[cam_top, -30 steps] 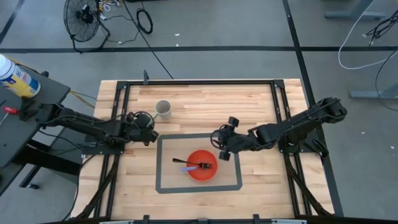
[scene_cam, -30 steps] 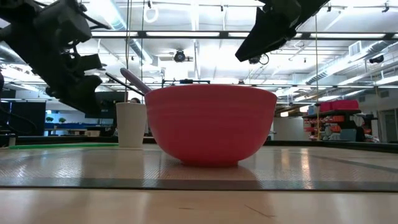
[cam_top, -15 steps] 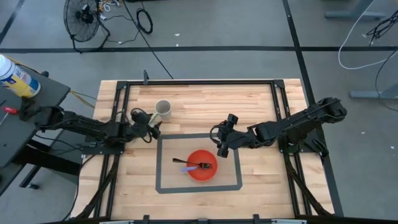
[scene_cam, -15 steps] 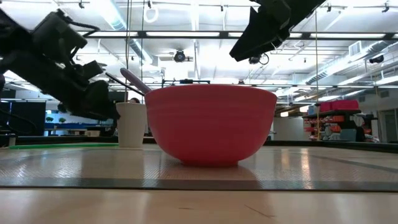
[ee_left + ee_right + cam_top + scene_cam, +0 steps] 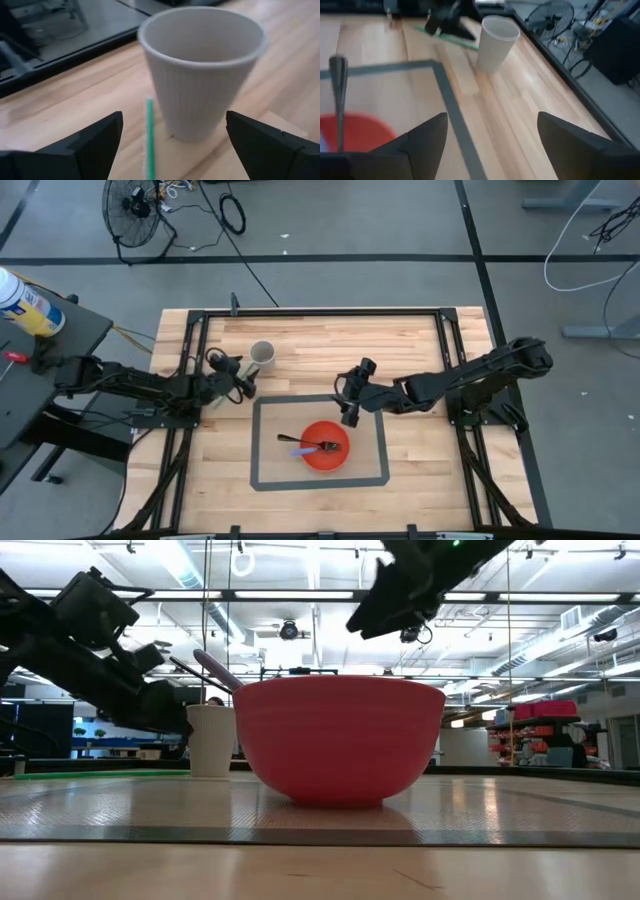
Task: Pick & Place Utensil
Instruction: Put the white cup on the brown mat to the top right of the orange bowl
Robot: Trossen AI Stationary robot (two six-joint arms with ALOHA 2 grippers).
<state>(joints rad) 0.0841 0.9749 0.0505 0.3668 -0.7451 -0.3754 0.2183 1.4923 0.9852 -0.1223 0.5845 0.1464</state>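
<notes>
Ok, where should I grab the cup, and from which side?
Take the cup around its ribbed wall below the rim, coming in level from the left end effector's side. It stands upright, and the open fingers are just short of it.

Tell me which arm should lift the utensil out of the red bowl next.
Probably the right. Its gripper hangs open just beyond the red bowl, where the utensil lies. The left gripper is farther off, open, facing the white cup.
</notes>
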